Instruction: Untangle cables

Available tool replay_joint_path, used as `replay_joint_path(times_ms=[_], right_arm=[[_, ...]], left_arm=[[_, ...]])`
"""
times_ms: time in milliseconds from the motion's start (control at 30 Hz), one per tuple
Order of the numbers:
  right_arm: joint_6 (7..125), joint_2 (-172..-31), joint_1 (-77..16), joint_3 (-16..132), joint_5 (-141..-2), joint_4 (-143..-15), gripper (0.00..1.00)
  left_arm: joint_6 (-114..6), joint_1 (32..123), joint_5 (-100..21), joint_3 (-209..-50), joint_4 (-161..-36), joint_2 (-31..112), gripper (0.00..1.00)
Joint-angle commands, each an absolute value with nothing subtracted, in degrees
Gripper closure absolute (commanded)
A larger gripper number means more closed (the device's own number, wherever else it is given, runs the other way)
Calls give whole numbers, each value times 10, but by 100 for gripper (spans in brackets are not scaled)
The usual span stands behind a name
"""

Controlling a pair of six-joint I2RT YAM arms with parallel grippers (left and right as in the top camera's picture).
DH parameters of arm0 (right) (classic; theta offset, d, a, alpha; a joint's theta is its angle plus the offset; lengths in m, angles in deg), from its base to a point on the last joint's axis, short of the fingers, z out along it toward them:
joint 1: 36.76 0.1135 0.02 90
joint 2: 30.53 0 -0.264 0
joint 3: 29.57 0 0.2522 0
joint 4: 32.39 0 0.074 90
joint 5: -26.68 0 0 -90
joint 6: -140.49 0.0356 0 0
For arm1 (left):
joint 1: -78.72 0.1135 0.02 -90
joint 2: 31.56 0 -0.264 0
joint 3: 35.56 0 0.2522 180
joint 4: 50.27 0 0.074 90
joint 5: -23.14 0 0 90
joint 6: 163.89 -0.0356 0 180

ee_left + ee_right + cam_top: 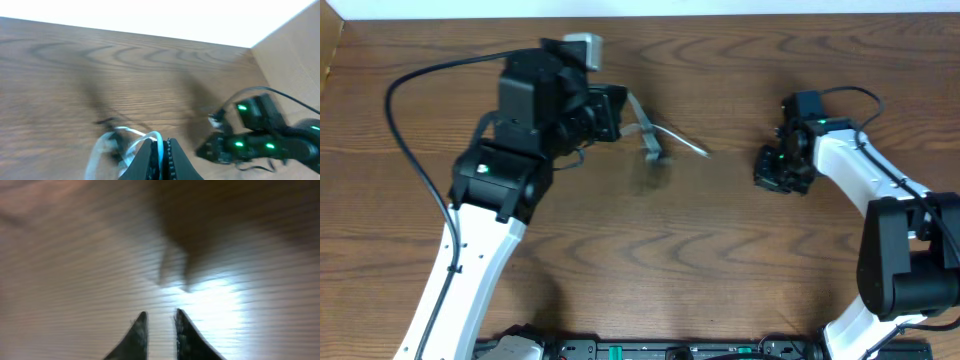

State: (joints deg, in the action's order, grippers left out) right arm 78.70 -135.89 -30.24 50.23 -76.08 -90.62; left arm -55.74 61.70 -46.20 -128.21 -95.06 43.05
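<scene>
My left gripper (617,110) is shut on the white cable (670,135) and holds it above the table. The cable hangs to the right of the jaws, with a grey plug end (652,150) dangling. In the left wrist view the white cable (131,134) loops out from between the shut jaws (162,150); a blurred dark piece (118,149) hangs among the loops, and I cannot tell whether it is a black cable. My right gripper (772,172) is low over the table to the right, apart from the cable. Its fingers (160,325) are slightly apart with only wood between them.
The wooden table (720,260) fills the view. A cardboard wall (295,55) stands at the table's right side in the left wrist view. The left arm's thick black cable (405,150) arcs over the left of the table. My right arm (255,142) shows in the left wrist view.
</scene>
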Motion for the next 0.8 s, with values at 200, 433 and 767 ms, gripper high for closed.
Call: replay_joint_path(times_ms=[200, 433, 767], right_arm=[[663, -1324, -352, 509, -827, -900, 92], [577, -1278, -327, 509, -1129, -779, 48], [559, -1290, -225, 509, -1157, -586, 12]], left_arm=[[-565, 660, -464, -1291, -990, 437, 93], [-564, 660, -446, -1291, -982, 437, 93], [-562, 660, -363, -1291, -981, 437, 93]])
